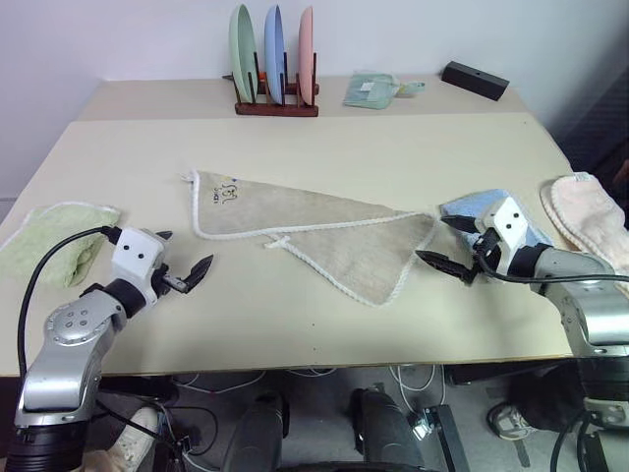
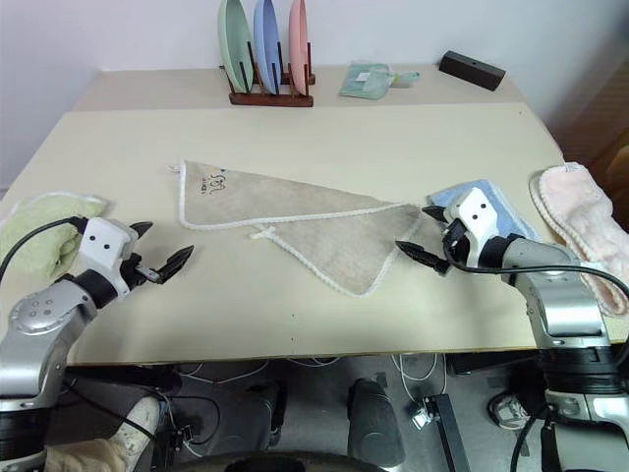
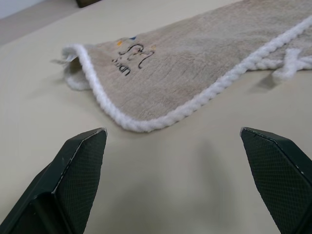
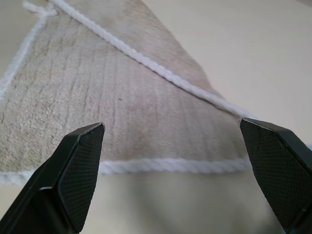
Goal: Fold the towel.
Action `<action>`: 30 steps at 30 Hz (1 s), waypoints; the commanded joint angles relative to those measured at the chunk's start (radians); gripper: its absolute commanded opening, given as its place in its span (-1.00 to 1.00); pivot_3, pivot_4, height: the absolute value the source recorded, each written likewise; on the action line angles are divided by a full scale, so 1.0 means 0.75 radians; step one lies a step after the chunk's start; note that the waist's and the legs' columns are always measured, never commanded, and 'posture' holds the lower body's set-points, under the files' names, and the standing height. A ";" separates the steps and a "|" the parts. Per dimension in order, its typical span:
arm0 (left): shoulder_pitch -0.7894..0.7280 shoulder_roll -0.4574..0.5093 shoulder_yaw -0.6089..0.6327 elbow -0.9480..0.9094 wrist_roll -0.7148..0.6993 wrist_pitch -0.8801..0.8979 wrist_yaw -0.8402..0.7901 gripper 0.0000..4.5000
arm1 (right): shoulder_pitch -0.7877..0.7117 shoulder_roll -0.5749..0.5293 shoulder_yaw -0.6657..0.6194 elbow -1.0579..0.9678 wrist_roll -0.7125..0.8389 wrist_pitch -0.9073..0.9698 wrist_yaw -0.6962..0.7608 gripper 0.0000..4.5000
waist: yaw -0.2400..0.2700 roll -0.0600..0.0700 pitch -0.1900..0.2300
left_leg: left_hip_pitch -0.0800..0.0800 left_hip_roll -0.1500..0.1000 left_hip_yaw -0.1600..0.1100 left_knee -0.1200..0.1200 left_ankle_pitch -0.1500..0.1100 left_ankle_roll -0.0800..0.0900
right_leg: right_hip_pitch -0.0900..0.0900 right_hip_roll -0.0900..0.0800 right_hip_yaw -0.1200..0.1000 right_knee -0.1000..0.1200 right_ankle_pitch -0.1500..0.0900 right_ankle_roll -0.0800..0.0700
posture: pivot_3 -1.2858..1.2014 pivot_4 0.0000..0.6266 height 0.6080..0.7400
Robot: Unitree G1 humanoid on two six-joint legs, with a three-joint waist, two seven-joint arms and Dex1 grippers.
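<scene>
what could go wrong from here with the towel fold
The towel lies in a skewed, uneven fold, so another fold may lock in the crookedness. The open right gripper hovers by the towel's corner beside the blue cloth and might snag that too. The open left gripper may pinch only the corded edging.
</scene>
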 commanded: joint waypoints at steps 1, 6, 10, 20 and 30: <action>-0.022 0.010 0.017 -0.026 -0.009 -0.007 -0.002 1.00 | 0.000 -0.006 -0.028 -0.062 0.014 -0.006 -0.011 1.00 | 0.000 0.000 0.000 | 0.000 0.000 0.000 0.000 0.000 0.000 | 0.000 0.000 0.000 0.000 0.000 0.000 | 0.03 -0.52 1.00; -0.021 0.011 0.018 -0.031 -0.017 0.001 -0.014 1.00 | -0.003 0.010 -0.021 -0.098 0.023 0.018 -0.037 1.00 | 0.001 0.000 0.000 | 0.000 0.000 0.000 0.000 0.000 0.000 | 0.000 0.000 0.000 0.000 0.000 0.000 | 0.03 -0.52 1.00; 0.002 0.032 0.047 -0.024 -0.029 -0.003 -0.046 1.00 | 0.024 -0.003 -0.035 -0.133 0.037 0.045 -0.037 1.00 | 0.002 0.000 0.000 | 0.000 0.000 0.000 0.000 0.000 0.000 | 0.000 0.000 0.000 0.000 0.000 0.000 | 0.03 -0.52 1.00; -0.075 0.129 -0.091 0.039 0.049 -0.033 -0.169 1.00 | 0.095 0.037 -0.033 -0.230 0.046 0.077 -0.107 1.00 | 0.004 0.000 0.000 | 0.000 0.000 0.000 0.000 0.000 0.000 | 0.000 0.000 0.000 0.000 0.000 0.000 | 0.03 -0.52 1.00; -0.477 0.244 -0.428 0.562 0.495 -0.414 -0.148 1.00 | 0.158 0.084 -0.042 -0.331 0.068 0.107 -0.196 1.00 | 0.004 0.000 0.000 | 0.000 0.000 0.000 0.000 0.000 0.000 | 0.000 0.000 0.000 0.000 0.000 0.000 | 0.03 -0.52 1.00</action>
